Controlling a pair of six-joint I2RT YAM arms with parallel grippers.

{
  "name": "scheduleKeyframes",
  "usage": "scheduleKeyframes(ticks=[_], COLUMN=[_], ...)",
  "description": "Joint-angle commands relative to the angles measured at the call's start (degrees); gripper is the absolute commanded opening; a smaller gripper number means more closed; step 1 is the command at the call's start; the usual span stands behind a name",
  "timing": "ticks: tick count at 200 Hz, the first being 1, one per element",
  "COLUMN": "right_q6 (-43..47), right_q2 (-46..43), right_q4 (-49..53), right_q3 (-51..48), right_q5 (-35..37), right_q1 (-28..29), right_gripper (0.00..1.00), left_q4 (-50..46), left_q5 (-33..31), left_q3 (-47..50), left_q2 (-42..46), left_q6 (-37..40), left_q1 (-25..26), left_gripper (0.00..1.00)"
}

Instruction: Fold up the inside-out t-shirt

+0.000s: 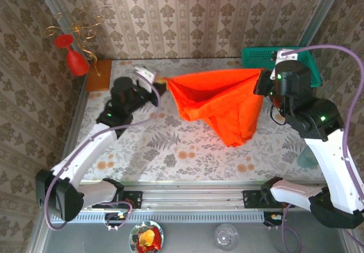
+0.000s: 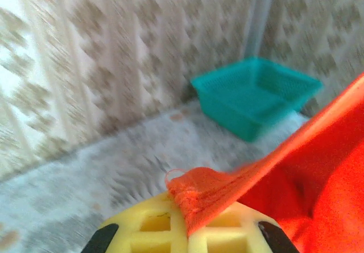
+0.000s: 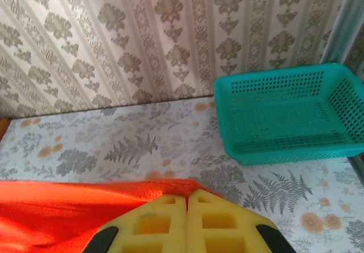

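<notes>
Left gripper (image 1: pixel 161 81) and right gripper (image 1: pixel 263 78) are both clamping shut on the inside-out t-shirt (image 1: pixel 219 102), 1 corner each. It is hanging stretched left-to-right between them over the table (image 1: pixel 170 150), with the bulk sagging nearer the right arm.

Two-arm pose: both raised, jaws closed, facing each other well apart.
We see the left arm (image 1: pixel 85 150) reaching forward and inward from its base, with the wrist turned toward the middle. The left gripper (image 1: pixel 160 81) has its yellow pads (image 2: pixel 153 230) pressed together on a bunched edge of the inside-out t-shirt (image 1: pixel 222 102). The right arm (image 1: pixel 335 150) folds up over its base, elbow outward. The right gripper (image 1: pixel 263 78) points left, its pads (image 3: pixel 165 224) flush together on the opposite edge.
</notes>
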State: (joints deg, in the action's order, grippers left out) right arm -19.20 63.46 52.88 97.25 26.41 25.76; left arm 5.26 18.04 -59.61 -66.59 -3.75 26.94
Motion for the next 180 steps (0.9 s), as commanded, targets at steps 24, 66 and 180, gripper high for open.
scheduleKeyframes(ticks=[24,66,180], right_q6=[1.06,0.18,0.58], right_q2=[-7.12,-12.43,9.01], right_q4=[-3.13,-6.70,-19.34], right_q3=[0.29,2.28,4.41], right_q5=[1.06,-4.96,-6.58], right_q1=[-0.80,-0.79,-6.97], right_gripper=[0.00,0.00,0.00], left_q4=[-12.71,-21.22,-8.17], left_q5=[5.30,6.04,8.01], left_q3=[-17.80,-31.36,-30.23], left_q2=[5.34,7.52,-11.97], left_q6=[-6.12,-7.27,-16.35], left_q1=[-9.11,-10.31,-15.50], left_gripper=[0.00,0.00,0.00])
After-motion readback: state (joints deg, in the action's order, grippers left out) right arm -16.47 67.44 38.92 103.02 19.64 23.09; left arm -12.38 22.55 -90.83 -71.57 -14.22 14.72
